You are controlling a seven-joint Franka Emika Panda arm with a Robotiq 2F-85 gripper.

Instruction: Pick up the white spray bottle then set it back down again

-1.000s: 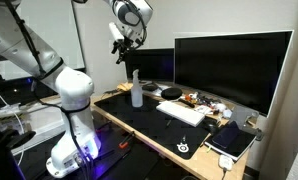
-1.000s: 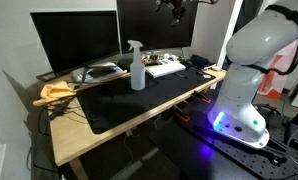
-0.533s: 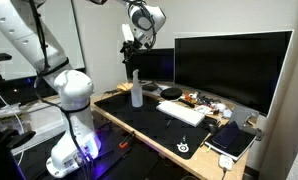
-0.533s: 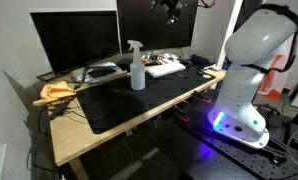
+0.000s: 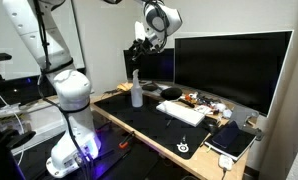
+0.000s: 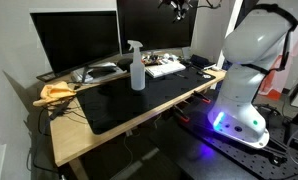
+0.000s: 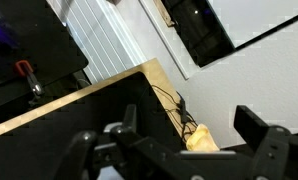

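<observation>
The white spray bottle (image 5: 136, 90) (image 6: 137, 66) stands upright on the black desk mat (image 5: 154, 125) (image 6: 139, 100), near the mat's end closest to the robot's base. My gripper (image 5: 140, 44) (image 6: 179, 8) hangs high above the desk in both exterior views, well above the bottle and apart from it. In the wrist view the gripper (image 7: 189, 135) is open, its two black fingers (image 7: 259, 130) wide apart with nothing between them. That view shows part of the bottle behind the gripper, and also the desk's wooden edge and a yellow cloth (image 7: 201, 140) far below.
Two dark monitors (image 5: 229, 65) (image 6: 74, 40) line the back of the desk. A white keyboard (image 5: 181, 112) (image 6: 164, 67) lies beyond the bottle, a tablet (image 5: 234, 138) at the far end. The yellow cloth (image 6: 57, 92) sits at one desk corner. The white robot base (image 5: 71, 110) (image 6: 244, 80) stands beside the desk.
The arm has swung its gripper sideways high over the desk, toward the monitors. The gripper stays open. The bottle has not moved.
</observation>
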